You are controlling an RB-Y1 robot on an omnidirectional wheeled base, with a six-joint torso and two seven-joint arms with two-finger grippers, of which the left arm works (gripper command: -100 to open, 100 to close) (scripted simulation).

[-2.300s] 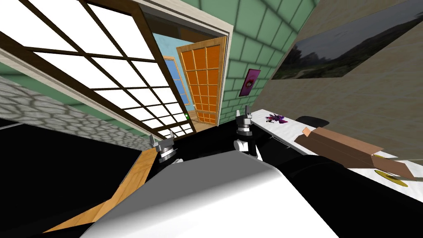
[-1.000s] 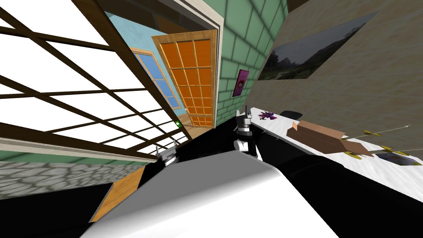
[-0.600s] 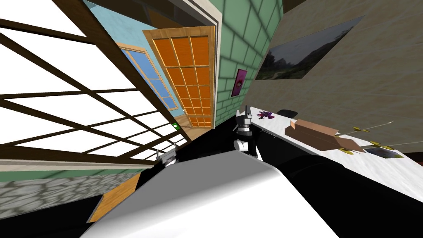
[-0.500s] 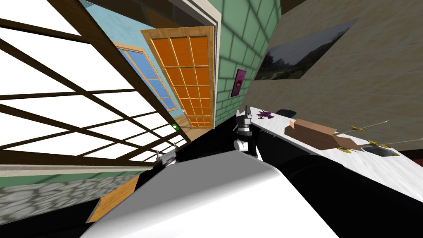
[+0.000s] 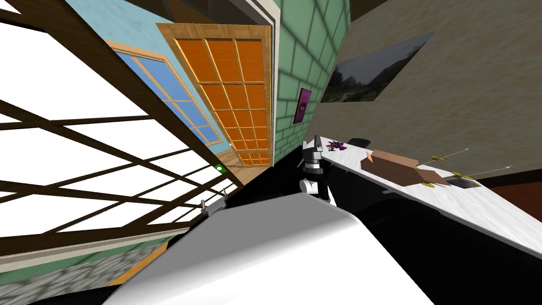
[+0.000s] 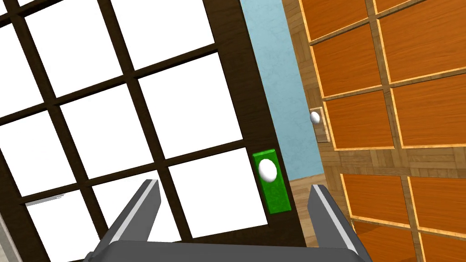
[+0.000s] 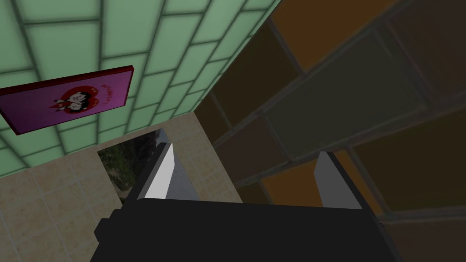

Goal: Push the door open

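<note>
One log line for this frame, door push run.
phase: approach | left gripper: open, facing dark-framed door by green knob plate | contact: cannot tell | right gripper: open, raised beside table

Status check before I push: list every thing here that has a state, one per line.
Dark-framed door: swung open, blue wall showing past its free edge.
Orange door: looks ajar, farther off.
Left gripper: open, empty, aimed near the dark door's knob.
Right gripper: open, empty, raised.
Box: lying on the table, one end looks open.
</note>
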